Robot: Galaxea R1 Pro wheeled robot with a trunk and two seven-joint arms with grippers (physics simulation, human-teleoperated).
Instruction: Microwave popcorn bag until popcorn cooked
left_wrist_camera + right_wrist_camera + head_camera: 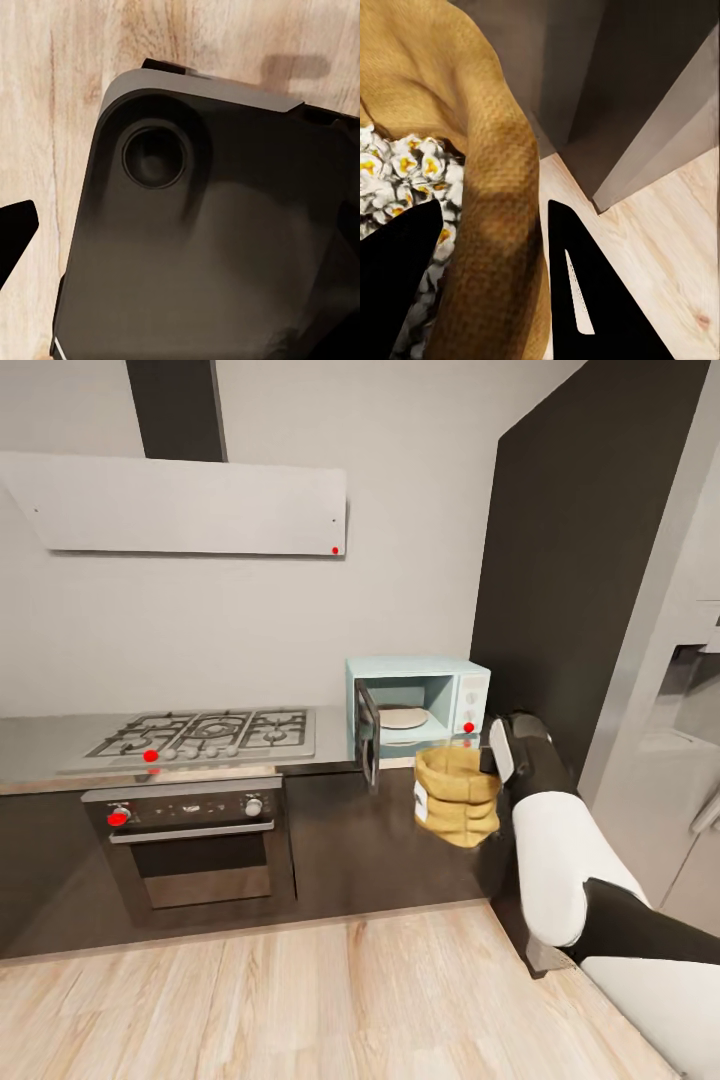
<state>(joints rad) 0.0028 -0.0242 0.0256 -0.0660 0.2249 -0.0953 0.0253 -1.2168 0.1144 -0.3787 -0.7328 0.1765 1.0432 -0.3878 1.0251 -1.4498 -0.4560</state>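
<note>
Bag (458, 796) hangs upright, mouth up, just in front of the open microwave (420, 705), its rim pinched by the right gripper (495, 247); left gripper's state cannot be told.

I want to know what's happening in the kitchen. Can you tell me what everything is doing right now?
Microwave: door open, white plate inside, nothing on it.
Bag: held in the air in front of the microwave, popcorn showing inside it.
Right gripper: shut on the bag's rim, one finger inside, one outside.
Oven: door shut.
Hob: no flame showing, nothing on it.
</note>
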